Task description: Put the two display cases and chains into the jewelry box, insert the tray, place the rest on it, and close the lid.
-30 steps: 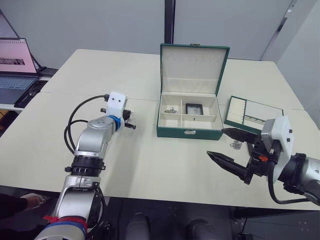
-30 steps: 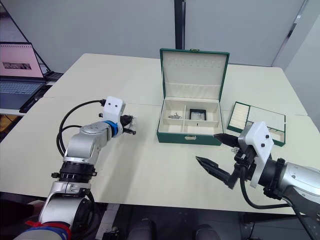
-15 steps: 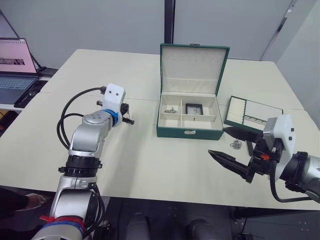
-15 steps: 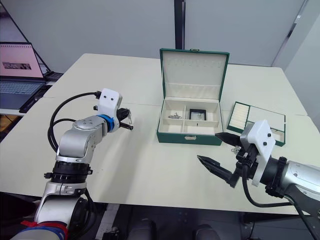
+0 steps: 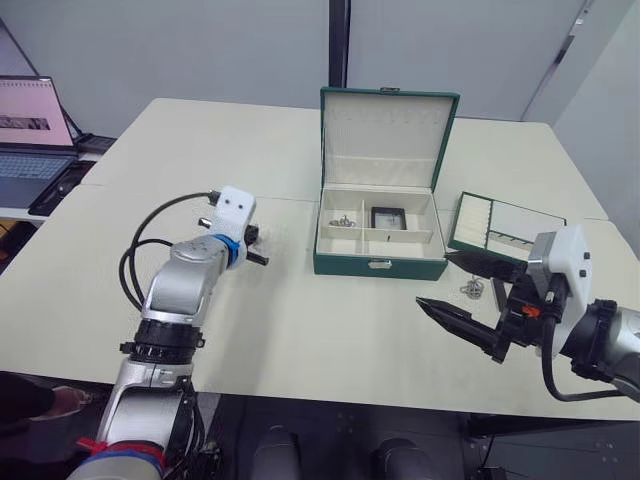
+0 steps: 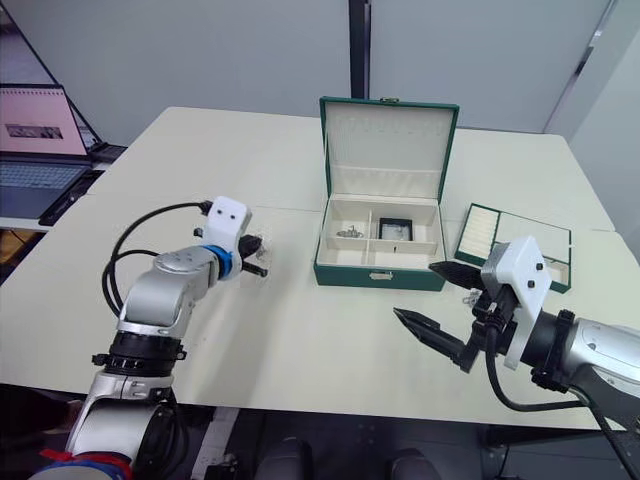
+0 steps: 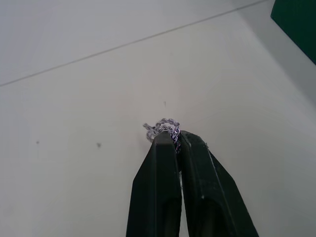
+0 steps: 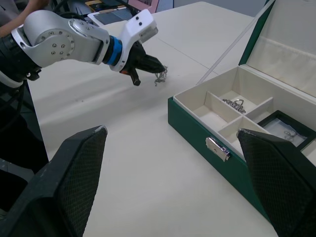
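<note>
The jewelry box (image 5: 381, 235) is a deep rectangular case in dark green with a fine-grained skin, cream lining and a small silver clasp (image 5: 379, 264) on its front wall. It stands open near the middle of the table (image 5: 300, 330). The lid (image 5: 388, 138) is upright behind it, its cream inner face plain below a row of small hooks near the top. Cream dividers split the inside: one compartment holds a small silver chain (image 5: 343, 220), and the one beside it holds a flat square display case (image 5: 386, 217) with a black frame around a pale window.

The tray (image 5: 505, 229), shallow, green-rimmed and cream-lined with ridged ring rolls along one side, lies on the table to the right of the box. A small silvery piece (image 5: 472, 290) sits on the table just in front of it.

The left gripper (image 7: 175, 140) has its smooth, tapered black jaws clenched on a second chain (image 7: 162, 128), a little tangle of fine silver links bunched at the tips, to the left of the box and just over the table. The right gripper (image 6: 437, 300) hangs to the right of the box's front with its pointed, finely textured jaws spread wide, holding nothing.

The table is matte pale beige, with a thin seam running across it. Grey panelled walls stand behind, and an open laptop (image 5: 34, 130) sits on a side surface at the far left.
</note>
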Robot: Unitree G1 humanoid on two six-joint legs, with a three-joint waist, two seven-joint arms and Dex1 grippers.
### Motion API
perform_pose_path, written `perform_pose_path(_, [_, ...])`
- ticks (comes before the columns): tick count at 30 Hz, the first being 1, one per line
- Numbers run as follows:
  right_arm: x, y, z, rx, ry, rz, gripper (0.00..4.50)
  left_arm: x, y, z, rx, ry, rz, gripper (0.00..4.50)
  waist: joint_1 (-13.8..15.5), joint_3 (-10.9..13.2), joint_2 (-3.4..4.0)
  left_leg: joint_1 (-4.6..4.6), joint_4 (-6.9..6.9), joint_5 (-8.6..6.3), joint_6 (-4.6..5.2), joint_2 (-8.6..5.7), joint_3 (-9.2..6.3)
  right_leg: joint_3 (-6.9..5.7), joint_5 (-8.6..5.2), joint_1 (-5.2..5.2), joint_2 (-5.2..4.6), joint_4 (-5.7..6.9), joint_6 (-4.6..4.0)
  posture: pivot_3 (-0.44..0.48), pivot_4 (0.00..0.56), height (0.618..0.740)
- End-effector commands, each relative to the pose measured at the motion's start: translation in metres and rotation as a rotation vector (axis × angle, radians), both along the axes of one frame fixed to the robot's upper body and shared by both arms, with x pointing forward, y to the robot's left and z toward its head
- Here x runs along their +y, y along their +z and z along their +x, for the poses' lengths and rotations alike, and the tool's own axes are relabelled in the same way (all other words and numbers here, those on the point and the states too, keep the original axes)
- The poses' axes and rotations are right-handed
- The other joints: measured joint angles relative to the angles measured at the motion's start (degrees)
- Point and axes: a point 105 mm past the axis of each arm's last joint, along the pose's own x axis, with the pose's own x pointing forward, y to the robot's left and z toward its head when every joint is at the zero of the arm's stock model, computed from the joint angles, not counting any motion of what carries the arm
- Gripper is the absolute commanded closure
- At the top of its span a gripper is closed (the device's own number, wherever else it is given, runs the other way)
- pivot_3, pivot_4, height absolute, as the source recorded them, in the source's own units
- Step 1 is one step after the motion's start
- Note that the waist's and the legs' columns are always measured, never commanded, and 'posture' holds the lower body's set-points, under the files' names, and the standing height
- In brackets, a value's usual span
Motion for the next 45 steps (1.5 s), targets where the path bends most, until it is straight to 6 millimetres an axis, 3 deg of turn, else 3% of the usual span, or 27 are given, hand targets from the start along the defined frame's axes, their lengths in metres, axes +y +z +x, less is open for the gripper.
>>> perform_pose_path(1, [0.001, 0.005, -0.001, -0.026, 0.007, -0.013, 0.0, -0.002, 0.009, 0.006, -0.055, -0.01, 0.023, 4.44, -0.02, 0.0, 0.0, 0.0, 0.0, 0.0, 0.0, 0.0, 0.01, 0.01, 0.0, 0.0, 0.0, 0.0, 0.0, 0.0, 0.15, 0.74])
perform_pose_path(5, [0.0, 0.005, -0.001, -0.026, 0.002, -0.015, 0.0, -0.004, 0.008, 0.009, -0.052, -0.026, -0.016, 4.44, -0.07, 0.0, 0.0, 0.0, 0.0, 0.0, 0.0, 0.0, 0.0, 0.01, 0.0, 0.0, 0.01, 0.0, 0.0, 0.0, 0.15, 0.74])
perform_pose_path(11, [0.0, 0.004, -0.003, -0.023, -0.003, -0.016, 0.0, 0.002, 0.015, 0.01, -0.071, 0.006, -0.032, 2.88, -0.04, 0.0, 0.0, 0.0, 0.0, 0.0, 0.0, 0.0, 0.01, 0.01, 0.0, 0.0, 0.01, 0.0, 0.0, 0.0, 0.15, 0.74])
perform_pose_path(19, [-0.001, 0.004, -0.003, -0.02, -0.002, -0.012, 0.0, 0.013, 0.029, -0.006, -0.095, 0.007, -0.069, 2.88, -0.09, 0.0, 0.0, 0.0, 0.0, 0.0, 0.0, 0.01, 0.01, 0.01, 0.0, 0.0, 0.0, 0.0, 0.0, 0.0, 0.15, 0.74])
perform_pose_path(27, [0.0, 0.005, -0.002, -0.016, 0.005, -0.007, 0.0, 0.024, 0.014, -0.021, -0.048, 0.039, -0.062, 2.88, -0.04, 0.0, 0.0, 0.0, -0.01, 0.0, 0.0, 0.01, -0.02, -0.01, 0.0, 0.0, 0.0, 0.0, 0.0, 0.0, 0.15, 0.74])
perform_pose_path(30, [-0.001, 0.005, -0.001, -0.017, 0.007, -0.008, 0.0, 0.017, 0.013, -0.02, -0.037, 0.018, -0.085, 2.32, -0.02, 0.0, 0.0, 0.0, 0.0, 0.0, 0.0, 0.01, -0.02, -0.01, 0.0, 0.0, 0.0, 0.0, 0.0, 0.0, 0.15, 0.74])
perform_pose_path(34, [-0.001, 0.005, -0.001, -0.016, 0.008, -0.01, 0.0, 0.012, 0.011, -0.016, -0.041, 0.026, -0.083, 1.12, -0.02, 0.0, 0.0, 0.0, 0.0, 0.0, 0.0, 0.01, -0.02, -0.01, 0.0, 0.0, 0.0, 0.0, 0.0, 0.0, 0.15, 0.74])
perform_pose_path(45, [-0.001, 0.006, -0.003, -0.018, -0.001, -0.012, 0.0, 0.0, -0.005, -0.009, 0.003, 0.05, -0.112, 1.12, -0.05, 0.0, 0.0, 0.0, 0.0, 0.0, 0.0, 0.0, -0.02, -0.01, 0.0, 0.01, 0.0, 0.0, 0.0, 0.0, 0.15, 0.74])
